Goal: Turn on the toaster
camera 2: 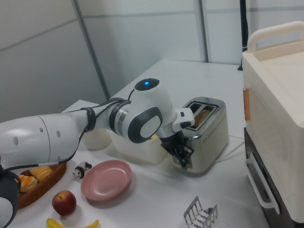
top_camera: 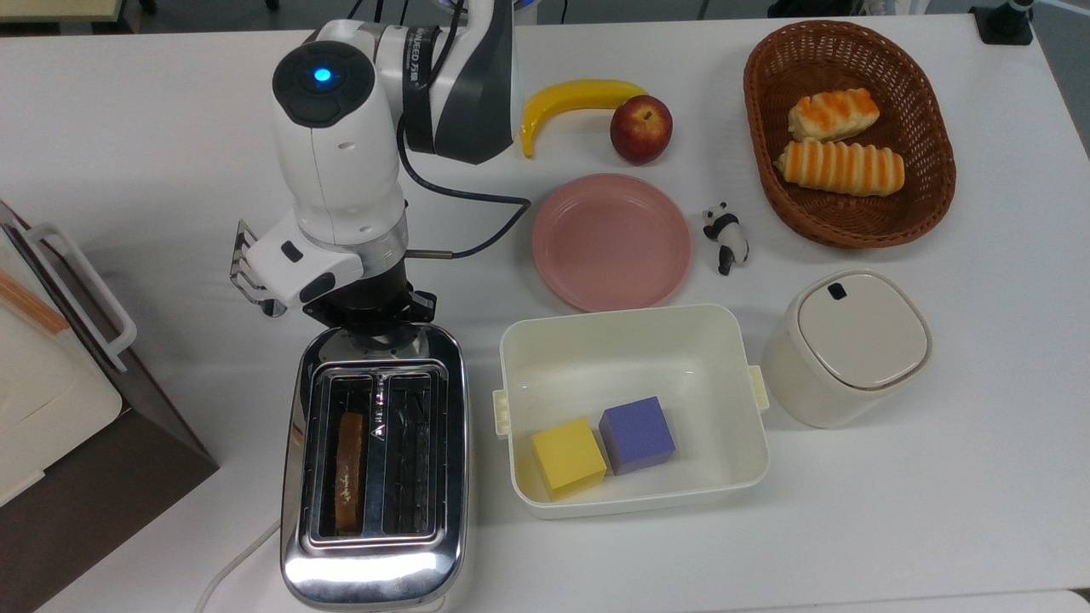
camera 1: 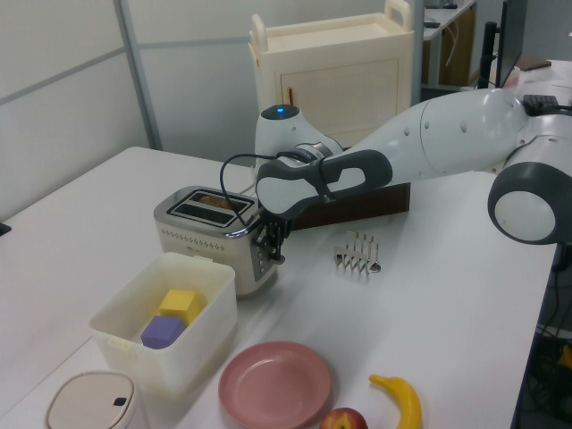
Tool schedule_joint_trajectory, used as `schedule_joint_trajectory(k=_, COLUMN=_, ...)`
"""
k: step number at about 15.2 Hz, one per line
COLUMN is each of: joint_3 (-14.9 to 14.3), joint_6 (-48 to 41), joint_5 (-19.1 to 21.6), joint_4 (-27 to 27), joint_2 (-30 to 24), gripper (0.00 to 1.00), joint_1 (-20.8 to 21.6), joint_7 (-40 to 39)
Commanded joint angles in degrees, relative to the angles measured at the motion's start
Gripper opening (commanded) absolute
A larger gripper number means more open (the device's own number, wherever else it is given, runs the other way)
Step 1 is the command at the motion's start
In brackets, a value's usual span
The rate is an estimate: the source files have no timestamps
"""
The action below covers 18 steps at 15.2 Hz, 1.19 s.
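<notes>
The chrome two-slot toaster [top_camera: 375, 558] stands at the front of the white table, with a slice of bread [top_camera: 349, 472] sunk into the slot on the top view's left. A white cord [top_camera: 234, 562] leaves its near end. My gripper [camera 1: 272, 252] is shut and pressed against the toaster's [camera 1: 210, 234] far end face, where the lever sits, low down on that face. In the top view the wrist covers the gripper [top_camera: 375, 330] and the lever. The right view shows the gripper [camera 2: 183, 157] against the toaster's [camera 2: 209, 133] end.
A wire toast rack [top_camera: 247, 277] stands just beside the wrist. A white bin [top_camera: 630, 312] with a yellow and a purple cube lies next to the toaster. Beyond it are a pink plate [top_camera: 611, 241], banana [top_camera: 570, 98], apple [top_camera: 640, 128], bread basket [top_camera: 928, 153] and lidded pot [top_camera: 847, 345]. A boxy appliance [top_camera: 51, 400] fills the top view's left edge.
</notes>
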Motion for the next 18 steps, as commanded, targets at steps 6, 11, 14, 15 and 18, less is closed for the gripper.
schedule_joint_trajectory(k=6, joint_3=-0.31, joint_6=0.45, joint_5=-0.22, joint_4=-0.45, joint_2=-3.84, gripper=0.04, joint_1=-0.09, joint_7=-0.45)
schedule_joint_trajectory(k=11, joint_3=-0.31, joint_6=-5.79, joint_5=-0.05, joint_4=0.69, joint_2=-8.32, gripper=0.05, joint_1=-0.09, joint_7=-0.62)
schedule_joint_trajectory(k=14, joint_3=-0.31, joint_6=-8.25, joint_5=-0.05, joint_4=0.69, joint_2=-10.35, gripper=0.06, joint_1=-0.09, joint_7=-0.62)
schedule_joint_trajectory(k=15, joint_3=-0.31, joint_6=-9.31, joint_5=-0.05, joint_4=0.78, joint_2=-10.61, gripper=0.07, joint_1=-0.09, joint_7=-0.62)
schedule_joint_trajectory(k=18, joint_3=-0.4, joint_6=-12.03, joint_5=-0.57, joint_4=0.78, joint_2=-13.07, gripper=0.23, joint_1=-0.09, joint_7=-0.62)
